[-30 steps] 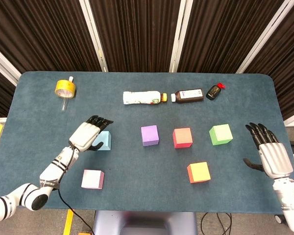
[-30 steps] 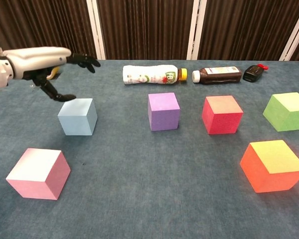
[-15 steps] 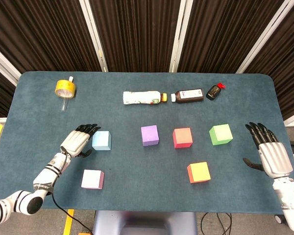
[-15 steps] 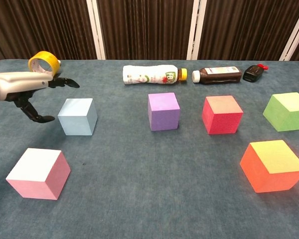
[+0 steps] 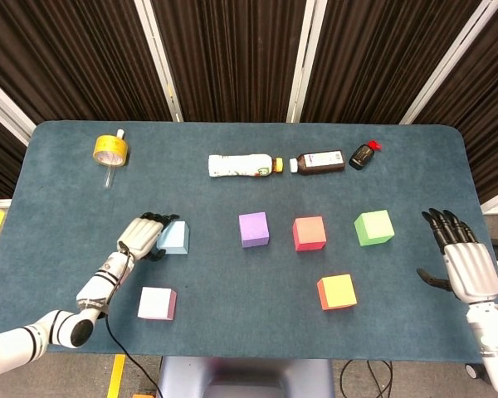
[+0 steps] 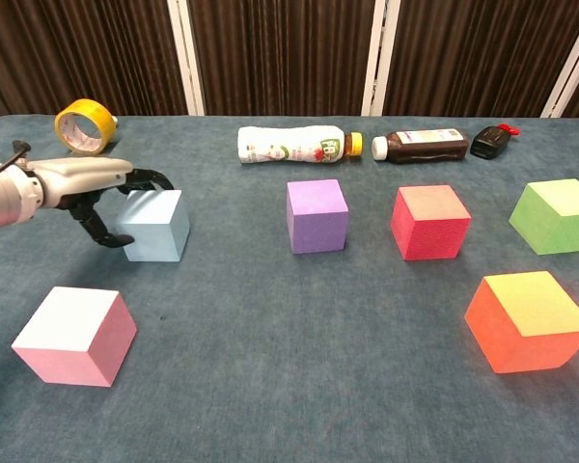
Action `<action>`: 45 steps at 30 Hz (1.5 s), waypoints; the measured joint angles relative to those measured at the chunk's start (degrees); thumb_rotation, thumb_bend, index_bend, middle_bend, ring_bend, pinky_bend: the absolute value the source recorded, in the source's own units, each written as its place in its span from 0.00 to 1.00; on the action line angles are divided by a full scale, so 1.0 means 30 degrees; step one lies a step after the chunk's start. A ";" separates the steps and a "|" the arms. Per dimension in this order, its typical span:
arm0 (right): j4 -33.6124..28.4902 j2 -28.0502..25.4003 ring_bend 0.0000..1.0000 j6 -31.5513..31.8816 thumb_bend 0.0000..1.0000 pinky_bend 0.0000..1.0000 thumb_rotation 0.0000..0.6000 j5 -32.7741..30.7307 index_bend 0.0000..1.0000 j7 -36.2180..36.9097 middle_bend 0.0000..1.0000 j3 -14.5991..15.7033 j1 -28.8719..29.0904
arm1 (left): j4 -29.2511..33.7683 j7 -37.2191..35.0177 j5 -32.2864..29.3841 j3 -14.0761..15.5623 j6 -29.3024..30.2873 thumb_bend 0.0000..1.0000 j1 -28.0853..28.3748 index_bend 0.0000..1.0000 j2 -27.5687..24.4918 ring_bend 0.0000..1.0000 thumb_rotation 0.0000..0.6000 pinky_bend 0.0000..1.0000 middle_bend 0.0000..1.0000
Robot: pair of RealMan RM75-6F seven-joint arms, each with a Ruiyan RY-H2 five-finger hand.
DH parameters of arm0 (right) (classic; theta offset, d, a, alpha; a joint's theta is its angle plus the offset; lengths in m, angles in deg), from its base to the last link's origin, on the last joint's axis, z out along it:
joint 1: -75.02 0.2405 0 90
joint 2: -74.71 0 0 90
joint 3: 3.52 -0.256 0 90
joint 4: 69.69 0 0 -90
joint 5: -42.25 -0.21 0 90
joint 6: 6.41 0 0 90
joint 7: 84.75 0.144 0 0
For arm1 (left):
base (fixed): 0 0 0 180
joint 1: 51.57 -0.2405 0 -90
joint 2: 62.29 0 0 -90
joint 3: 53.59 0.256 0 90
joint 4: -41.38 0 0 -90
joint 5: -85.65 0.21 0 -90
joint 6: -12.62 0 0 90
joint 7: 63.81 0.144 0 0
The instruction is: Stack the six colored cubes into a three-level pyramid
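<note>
Blue worktop (image 5: 232, 274): left hand (image 5: 143, 235) open against light blue cube (image 6: 154, 225), likely light, rigid; grip opposite faces. Right hand (image 5: 463, 264) open, idle.

Left hand (image 6: 96, 188) covers left face of blue cube (image 6: 156, 225); touching or apart, cannot tell. Bottle labels too small.

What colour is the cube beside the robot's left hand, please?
Light blue cube; the chest view shows it best.

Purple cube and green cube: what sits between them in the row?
The red cube sits between the purple cube and the green cube, apart from both; head and chest views both show it.
</note>
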State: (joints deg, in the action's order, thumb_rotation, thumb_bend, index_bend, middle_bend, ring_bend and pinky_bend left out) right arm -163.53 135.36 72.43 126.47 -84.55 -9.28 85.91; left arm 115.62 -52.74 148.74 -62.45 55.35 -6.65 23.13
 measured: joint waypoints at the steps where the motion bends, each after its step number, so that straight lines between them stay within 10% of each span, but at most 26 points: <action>1: -0.0008 -0.0016 0.08 0.0038 0.26 0.26 1.00 -0.0017 0.03 -0.0006 0.15 -0.0001 -0.0025 | -0.0242 -0.0179 0.0150 -0.0062 0.0166 0.37 0.0038 0.31 0.0221 0.36 1.00 0.30 0.40; 45: 0.0684 -0.0165 0.08 0.0727 0.26 0.26 1.00 -0.1022 0.03 0.0874 0.15 -0.0102 -0.1012 | -0.4187 0.1457 -0.1929 -0.1713 -0.1687 0.37 0.4853 0.26 0.4900 0.35 1.00 0.29 0.36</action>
State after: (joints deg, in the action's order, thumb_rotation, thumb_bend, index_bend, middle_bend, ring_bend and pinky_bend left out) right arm -161.48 134.86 74.61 123.41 -81.93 -9.58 82.87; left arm 103.06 -48.37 142.96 -67.59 50.28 7.91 37.83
